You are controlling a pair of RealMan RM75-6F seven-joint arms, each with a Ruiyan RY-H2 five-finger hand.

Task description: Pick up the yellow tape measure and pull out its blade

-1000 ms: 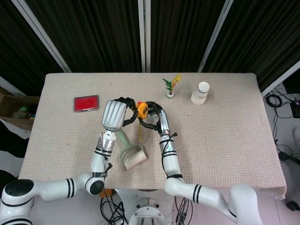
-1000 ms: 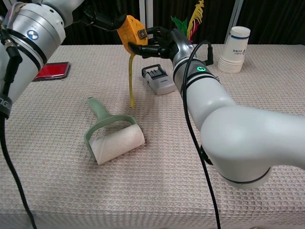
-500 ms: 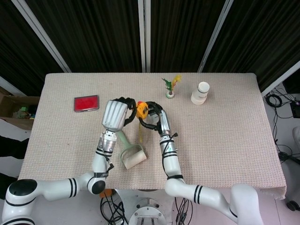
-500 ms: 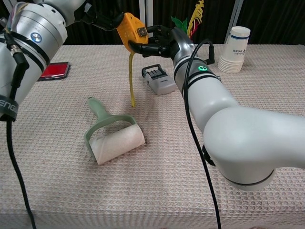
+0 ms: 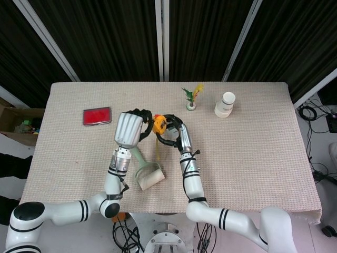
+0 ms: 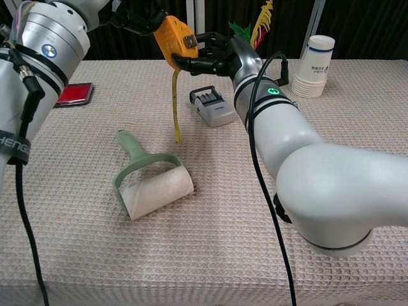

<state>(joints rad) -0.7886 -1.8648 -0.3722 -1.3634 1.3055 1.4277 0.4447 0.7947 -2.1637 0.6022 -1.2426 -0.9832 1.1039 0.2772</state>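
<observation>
The yellow tape measure (image 6: 173,39) is held up above the table, small in the head view (image 5: 159,124). My left hand (image 6: 135,18) grips its case from the left (image 5: 130,128). From the right, my right hand (image 6: 215,55) closes its fingertips on the case's front and underside (image 5: 174,130). The yellow blade (image 6: 176,105) hangs straight down out of the case, free of both hands. Its tip reaches almost to the tablecloth (image 5: 158,152).
A green lint roller (image 6: 152,182) lies below the blade, and a grey-and-black device (image 6: 212,106) sits just right of it. A red case (image 6: 67,94) lies far left. A paper cup stack (image 6: 312,58) and a feathered shuttlecock (image 5: 191,98) stand at the back right.
Both hands have lifted the tape measure slightly and tilted it a little to the left. The blade still hangs at about the same length.
</observation>
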